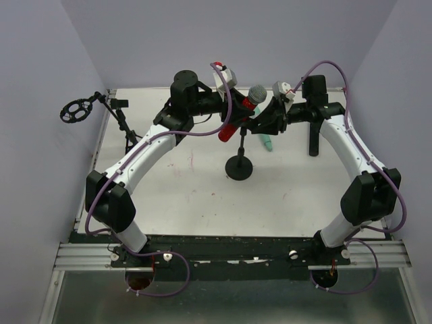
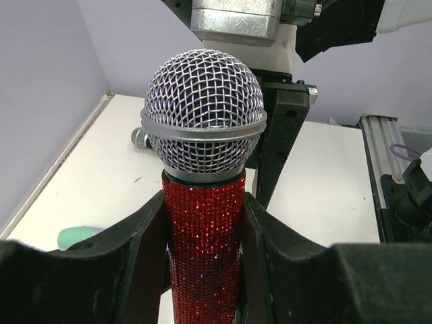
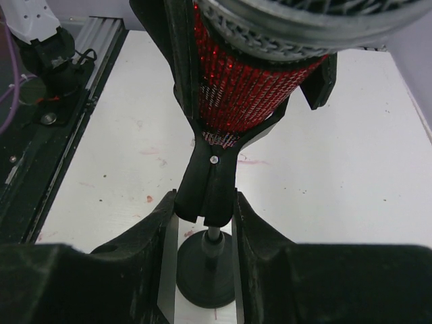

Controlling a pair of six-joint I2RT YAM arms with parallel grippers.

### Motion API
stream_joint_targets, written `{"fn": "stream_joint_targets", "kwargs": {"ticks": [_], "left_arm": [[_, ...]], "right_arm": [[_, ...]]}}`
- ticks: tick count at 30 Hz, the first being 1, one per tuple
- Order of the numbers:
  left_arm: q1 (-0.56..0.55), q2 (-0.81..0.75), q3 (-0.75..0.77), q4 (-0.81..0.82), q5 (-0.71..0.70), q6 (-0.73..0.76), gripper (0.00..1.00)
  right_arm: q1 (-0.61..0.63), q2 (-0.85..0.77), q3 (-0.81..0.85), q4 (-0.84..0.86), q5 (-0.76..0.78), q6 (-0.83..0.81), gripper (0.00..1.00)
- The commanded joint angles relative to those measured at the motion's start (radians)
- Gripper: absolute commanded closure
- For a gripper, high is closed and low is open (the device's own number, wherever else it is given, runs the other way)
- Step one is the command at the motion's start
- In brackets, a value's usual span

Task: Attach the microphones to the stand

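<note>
**newguy:** What's actually sitting on that table?

**benchwatcher:** White top, a bit grubby, with some reddish smudges left of the middle. Dead center is a little stand, its round black base flat on the surface. Just past it toward the back lies the mint-green microphone. Further right the black microphone is on its side too.

**newguy:** Anything on the left?

**benchwatcher:** A thin black tripod at the far left edge, carrying a ring mount that hangs out over the side.
</note>
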Motion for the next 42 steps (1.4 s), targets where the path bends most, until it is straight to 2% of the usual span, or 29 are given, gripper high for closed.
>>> {"fn": "stream_joint_targets", "kwargs": {"ticks": [1,5,6,8,13,14,18,19,20,22,25,26,31,36,40,42], "left_arm": [[-0.011,0.008,-0.027,0.0,0.034,-0.06,1.0],[-0.012,0.012,-0.021,0.005,0.037,-0.07,1.0],[-0.012,0.012,-0.023,0.005,0.038,-0.072,1.0],[-0.012,0.011,-0.027,0.005,0.037,-0.073,1.0],[-0.011,0.009,-0.024,0.002,0.032,-0.086,0.98],[-0.012,0.009,-0.021,-0.004,0.029,-0.092,0.91],[-0.011,-0.008,-0.027,-0.007,-0.024,-0.109,0.49],[-0.011,-0.014,-0.029,-0.009,-0.04,-0.11,0.43],[-0.009,-0.023,-0.03,-0.009,-0.056,-0.112,0.33],[-0.003,-0.043,-0.038,0.002,-0.083,-0.116,0.21],[0.011,-0.072,-0.055,0.032,-0.101,-0.138,0.11],[0.017,-0.083,-0.064,0.048,-0.104,-0.145,0.03],[0.044,-0.153,-0.125,0.1,-0.124,-0.153,0.02],[0.083,-0.267,-0.231,0.16,-0.153,-0.152,0.01],[0.129,-0.402,-0.349,0.155,-0.211,-0.164,0.02],[0.149,-0.487,-0.404,0.099,-0.247,-0.17,0.02]], "right_arm": [[0.009,0.007,0.016,0.01,-0.02,0.017,0.63],[0.01,0.0,0.007,0.016,-0.024,0.032,0.23],[0.01,-0.003,0.007,0.019,-0.019,0.039,0.16],[0.01,-0.009,-0.001,0.028,-0.008,0.049,0.08],[0.01,-0.016,-0.017,0.067,0.01,0.086,0.05],[0.01,-0.018,-0.022,0.074,0.015,0.092,0.05],[0.009,-0.032,-0.043,0.117,0.036,0.131,0.04],[0.007,-0.035,-0.05,0.127,0.042,0.141,0.04],[0.009,-0.041,-0.054,0.134,0.048,0.149,0.03],[0.009,-0.05,-0.074,0.151,0.055,0.163,0.03],[0.007,-0.064,-0.102,0.191,0.065,0.193,0.02],[0.007,-0.07,-0.112,0.203,0.068,0.201,0.01],[-0.005,-0.087,-0.181,0.303,0.065,0.279,0.01],[-0.008,-0.107,-0.258,0.38,0.072,0.283,0.0],[-0.008,-0.127,-0.373,0.537,0.072,0.357,0.0],[-0.01,-0.131,-0.415,0.644,0.081,0.408,0.01]]}}
